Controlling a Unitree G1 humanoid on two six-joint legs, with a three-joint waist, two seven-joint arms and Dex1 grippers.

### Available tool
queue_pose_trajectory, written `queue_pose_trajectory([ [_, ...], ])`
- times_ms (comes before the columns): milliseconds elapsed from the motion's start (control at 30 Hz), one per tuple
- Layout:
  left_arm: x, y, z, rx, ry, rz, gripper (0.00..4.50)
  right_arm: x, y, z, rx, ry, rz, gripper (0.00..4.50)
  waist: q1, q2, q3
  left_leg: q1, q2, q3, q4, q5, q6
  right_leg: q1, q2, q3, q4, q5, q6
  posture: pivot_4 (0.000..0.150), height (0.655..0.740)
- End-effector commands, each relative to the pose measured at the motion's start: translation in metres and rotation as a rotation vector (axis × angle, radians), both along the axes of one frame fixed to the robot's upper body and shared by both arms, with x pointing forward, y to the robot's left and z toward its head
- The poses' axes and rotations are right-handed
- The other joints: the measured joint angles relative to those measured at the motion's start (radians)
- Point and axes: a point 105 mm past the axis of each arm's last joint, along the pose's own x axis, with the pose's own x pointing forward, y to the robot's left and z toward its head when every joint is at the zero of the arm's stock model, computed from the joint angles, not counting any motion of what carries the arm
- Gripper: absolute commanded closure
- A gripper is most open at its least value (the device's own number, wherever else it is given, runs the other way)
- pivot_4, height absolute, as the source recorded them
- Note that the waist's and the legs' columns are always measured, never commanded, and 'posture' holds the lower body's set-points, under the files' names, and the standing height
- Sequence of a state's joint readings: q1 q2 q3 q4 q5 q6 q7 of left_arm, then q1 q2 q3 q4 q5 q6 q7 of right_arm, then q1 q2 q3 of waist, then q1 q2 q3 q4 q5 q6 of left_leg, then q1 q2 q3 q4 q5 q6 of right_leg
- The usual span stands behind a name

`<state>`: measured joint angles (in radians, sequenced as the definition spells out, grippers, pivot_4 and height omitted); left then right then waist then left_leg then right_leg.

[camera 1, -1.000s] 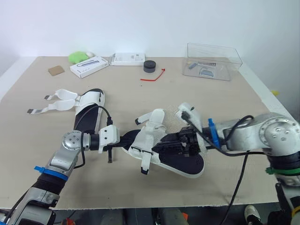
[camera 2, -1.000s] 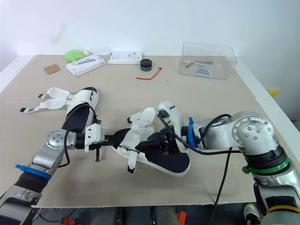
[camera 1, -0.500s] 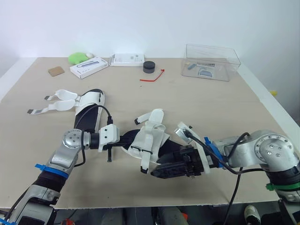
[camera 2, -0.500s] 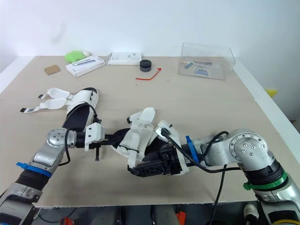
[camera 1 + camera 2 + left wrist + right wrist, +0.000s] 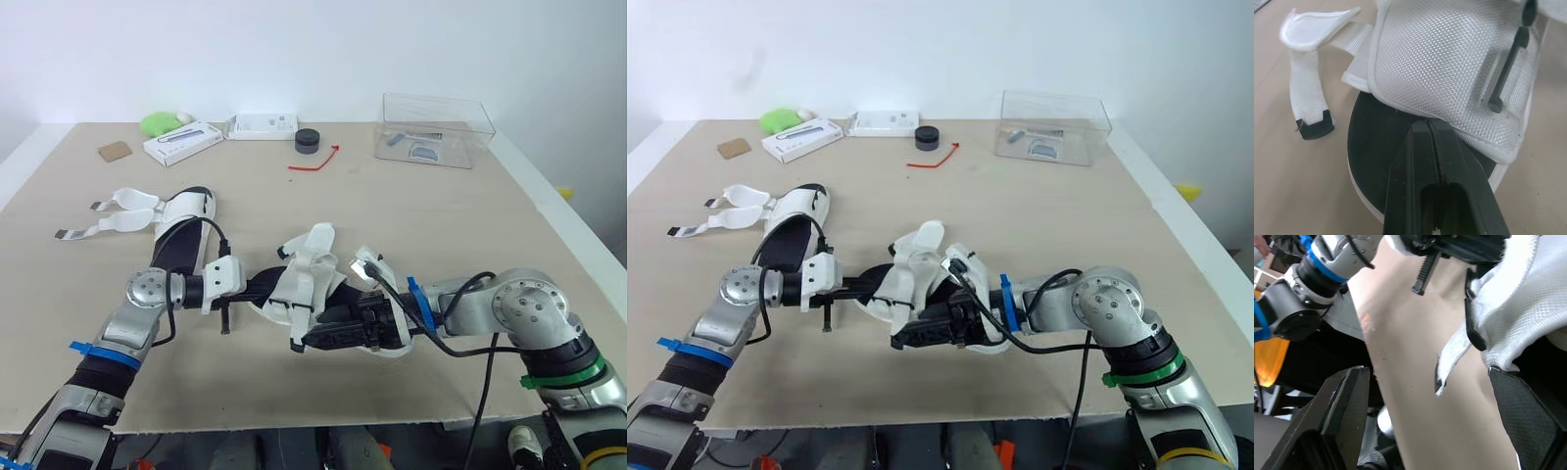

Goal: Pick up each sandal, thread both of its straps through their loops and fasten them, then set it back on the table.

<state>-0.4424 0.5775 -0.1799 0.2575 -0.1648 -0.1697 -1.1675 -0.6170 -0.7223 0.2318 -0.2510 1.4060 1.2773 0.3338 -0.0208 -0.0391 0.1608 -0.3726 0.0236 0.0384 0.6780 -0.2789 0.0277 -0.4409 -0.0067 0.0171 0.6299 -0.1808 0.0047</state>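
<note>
White mesh sandal [image 5: 312,277] at the tabletop's [image 5: 441,225] 6 o'clock, left gripper [image 5: 1426,127] fingers pinched shut on its sole, right gripper [image 5: 328,336] fingers spread wide by the loose strap [image 5: 1452,351] (one strap's already through its loop, I'd judge), so next that strap tip needs catching!

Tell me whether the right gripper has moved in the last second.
Yes. The right gripper has shifted toward the robot's left along the sandal and nearer the front edge of the table.

Sandal [image 5: 312,279] at centre, straps loose, between left gripper [image 5: 265,289] at its 9 o'clock and right gripper [image 5: 318,338] at its 5. Second sandal [image 5: 184,227] on desk [image 5: 441,225] toward 9; clear box [image 5: 436,130] at 1.
</note>
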Motion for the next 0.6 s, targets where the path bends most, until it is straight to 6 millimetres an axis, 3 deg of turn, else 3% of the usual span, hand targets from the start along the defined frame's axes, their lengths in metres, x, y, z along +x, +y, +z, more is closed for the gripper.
queue_pose_trajectory([
  [33, -0.0028, 0.0021, -0.0127, 0.047, 0.044, -0.003, 4.50, 0.0179, -0.0057, 0.0111, -0.009, -0.079, -0.042, 0.33, 0.000, 0.000, 0.000, 0.000, 0.000, 0.000, 0.000, 0.000, 0.000, 0.000, 0.000, 0.000, 0.000, 0.001, 0.000, 0.150, 0.7400],
  [333, -0.0025, 0.0003, -0.0126, 0.041, 0.045, -0.001, 4.50, 0.0269, -0.0078, 0.0120, -0.024, -0.107, -0.034, 0.33, 0.000, 0.000, 0.000, 0.000, 0.000, 0.000, 0.000, 0.000, 0.000, 0.000, 0.001, 0.000, 0.000, 0.000, -0.001, 0.150, 0.7400],
  [567, -0.0042, -0.0013, -0.0140, 0.040, 0.048, -0.005, 4.50, 0.0206, -0.0054, 0.0054, -0.025, -0.054, -0.019, 0.33, 0.000, 0.000, 0.000, 0.000, 0.001, 0.000, 0.000, 0.000, 0.000, 0.000, 0.001, 0.000, 0.000, 0.001, -0.001, 0.150, 0.7400],
  [600, -0.0043, -0.0012, -0.0143, 0.041, 0.049, -0.005, 4.50, 0.0199, -0.0053, 0.0045, -0.027, -0.049, -0.020, 0.57, 0.000, 0.000, 0.000, 0.000, 0.001, 0.000, 0.000, 0.000, 0.000, 0.000, 0.001, 0.000, 0.000, 0.001, -0.001, 0.150, 0.7400],
])
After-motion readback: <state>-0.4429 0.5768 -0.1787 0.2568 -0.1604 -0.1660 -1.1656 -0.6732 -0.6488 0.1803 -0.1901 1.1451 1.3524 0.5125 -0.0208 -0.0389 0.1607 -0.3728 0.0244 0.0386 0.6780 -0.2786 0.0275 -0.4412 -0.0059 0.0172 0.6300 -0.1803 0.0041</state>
